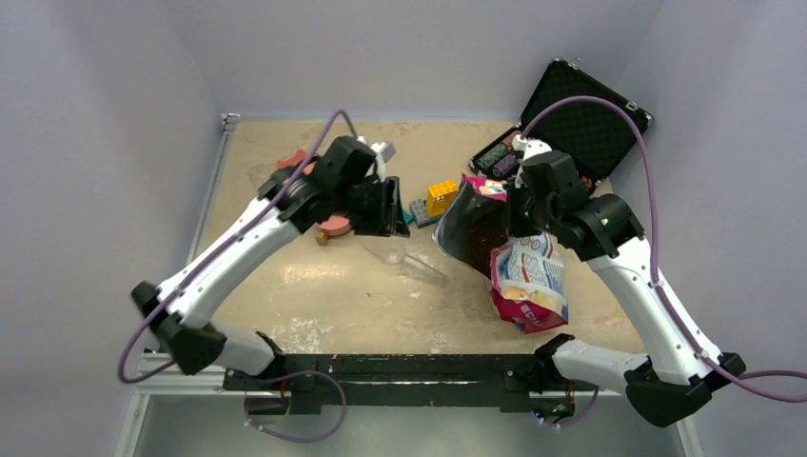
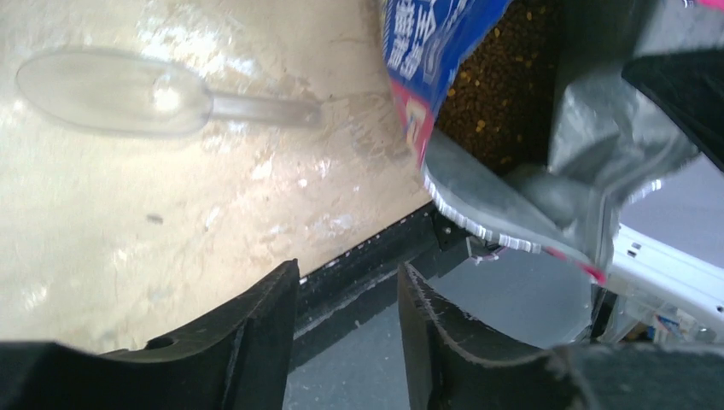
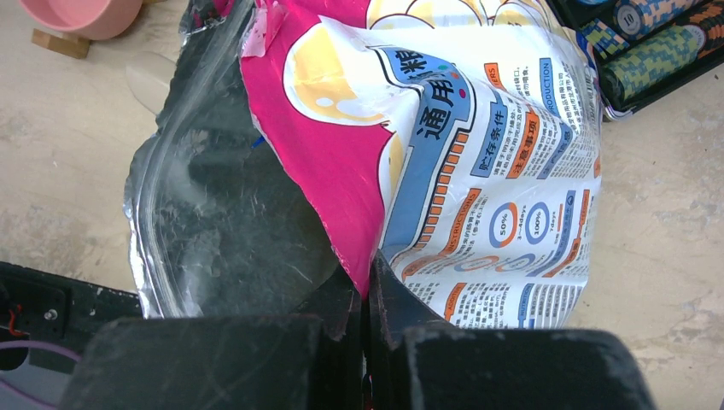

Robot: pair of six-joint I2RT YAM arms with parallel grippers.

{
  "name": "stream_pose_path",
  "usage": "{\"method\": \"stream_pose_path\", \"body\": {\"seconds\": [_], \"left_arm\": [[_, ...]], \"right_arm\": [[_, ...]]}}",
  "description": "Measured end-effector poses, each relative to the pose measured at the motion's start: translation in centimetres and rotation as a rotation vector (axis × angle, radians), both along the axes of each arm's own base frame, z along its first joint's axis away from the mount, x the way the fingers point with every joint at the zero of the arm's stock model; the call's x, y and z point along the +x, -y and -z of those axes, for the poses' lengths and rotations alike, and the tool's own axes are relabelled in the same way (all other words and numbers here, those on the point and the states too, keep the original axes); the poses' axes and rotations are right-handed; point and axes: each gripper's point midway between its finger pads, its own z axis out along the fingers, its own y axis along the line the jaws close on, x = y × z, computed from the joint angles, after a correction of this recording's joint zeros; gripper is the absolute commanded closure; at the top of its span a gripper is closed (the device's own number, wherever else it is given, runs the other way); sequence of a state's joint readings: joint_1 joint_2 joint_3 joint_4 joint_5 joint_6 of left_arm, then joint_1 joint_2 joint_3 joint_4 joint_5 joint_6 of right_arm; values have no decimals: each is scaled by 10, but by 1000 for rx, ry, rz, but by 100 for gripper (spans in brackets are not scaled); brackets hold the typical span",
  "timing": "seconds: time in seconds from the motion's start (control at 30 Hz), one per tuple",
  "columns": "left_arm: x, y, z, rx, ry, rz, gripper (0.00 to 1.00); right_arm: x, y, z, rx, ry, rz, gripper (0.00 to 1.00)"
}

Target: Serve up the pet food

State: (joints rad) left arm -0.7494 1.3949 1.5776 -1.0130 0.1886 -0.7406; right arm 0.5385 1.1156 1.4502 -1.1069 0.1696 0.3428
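One scoop (image 2: 128,92), nearer the left gripper (image 2: 348,286).
Left jaws stood apart, empty; scoop lay ahead, handle pointing toward the bag (image 3: 478,171), whose rim the right gripper (image 3: 367,278) clamped.

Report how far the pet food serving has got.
Done: the pet food bag is open, kibble showing inside. In hand: the right fingers pinch its rim; the left fingers are open and empty near the clear scoop lying on the table. Still to do: scoop kibble into, likely, the pink bowl.
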Motion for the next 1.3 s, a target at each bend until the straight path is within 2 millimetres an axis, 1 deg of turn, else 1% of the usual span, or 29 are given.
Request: {"method": "stream_pose_path", "body": {"seconds": [0.03,0.1,0.17,0.2,0.23,0.3,0.37,0.43,0.5,0.57,0.63,0.67,0.73,0.83,0.9,1.0,1.17,1.3], "left_arm": [[-9,-9,-2,-22,1,-36,32],[-23,-24,5,-75,-29,-135,26],[-27,-30,25,-135,-90,-257,24],[-26,-29,35,-159,-119,-299,23],[-21,-25,49,-191,-158,-353,23],[-8,-12,82,-235,-245,-451,24],[9,3,123,-251,-325,-540,24],[23,12,162,-258,-382,-635,24],[32,15,186,-272,-391,-713,23],[42,18,200,-307,-372,-778,23],[53,26,204,-357,-352,-809,24],[59,31,204,-384,-340,-817,27],[69,41,209,-429,-321,-834,37],[76,47,223,-448,-318,-865,44],[75,46,232,-430,-327,-879,43],[68,38,243,-361,-343,-907,39],[71,36,242,-328,-331,-920,40],[77,47,241,-377,-329,-895,40]], "right_arm": [[-1,1,-1,3,6,1,100],[-4,4,-5,7,18,4,100],[-7,6,-6,8,20,5,100],[-8,6,-6,9,20,4,100],[-9,6,-7,11,20,3,100],[-11,7,-7,15,20,-1,100],[-13,7,-8,18,23,-2,100],[-15,8,-9,21,25,-4,100],[-18,9,-11,25,28,-6,100],[-22,11,-13,31,31,-10,100],[-26,11,-14,39,34,-16,100],[-28,11,-14,44,34,-20,100],[-31,12,-15,50,36,-25,100],[-34,12,-15,59,39,-32,100],[-36,11,-16,65,36,-39,100],[-36,10,-15,67,35,-44,100],[-37,9,-14,70,33,-47,100],[-37,9,-14,71,33,-50,100]]}}
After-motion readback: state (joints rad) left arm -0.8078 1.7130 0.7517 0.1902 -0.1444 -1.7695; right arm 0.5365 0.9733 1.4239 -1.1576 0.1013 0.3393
